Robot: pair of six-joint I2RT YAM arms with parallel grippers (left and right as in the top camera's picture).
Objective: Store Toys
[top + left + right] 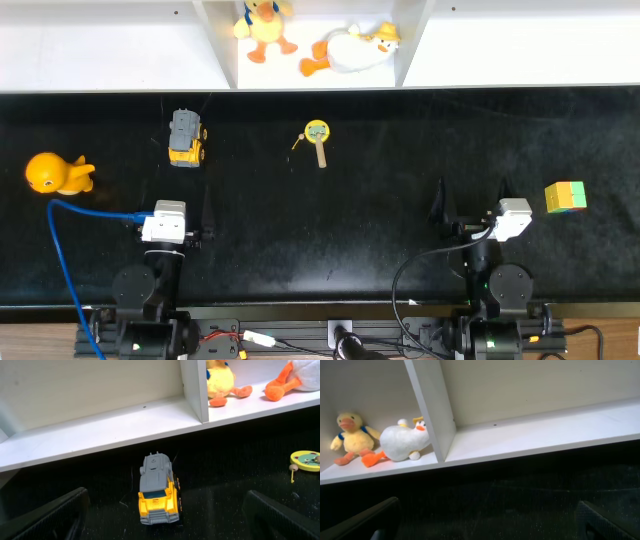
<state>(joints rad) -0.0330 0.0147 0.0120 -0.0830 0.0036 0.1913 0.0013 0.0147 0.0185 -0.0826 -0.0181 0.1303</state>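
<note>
Both arms sit back at the near edge; the left gripper (166, 495) has its fingers spread wide and holds nothing, and the right gripper (487, 501) is the same, so I'd guess they're parked to keep the table (380, 230) clear. Two plush ducks (325, 40) lie in the middle compartment of the white shelf (100, 50) along the far side. Out on the table are an orange duck (55, 172) far left, a yellow truck (186, 137) straight ahead of the left gripper, a little rattle (317, 140) mid-table and a coloured cube (565, 196) far right. The truck looks like the easy first grab tbh.
</note>
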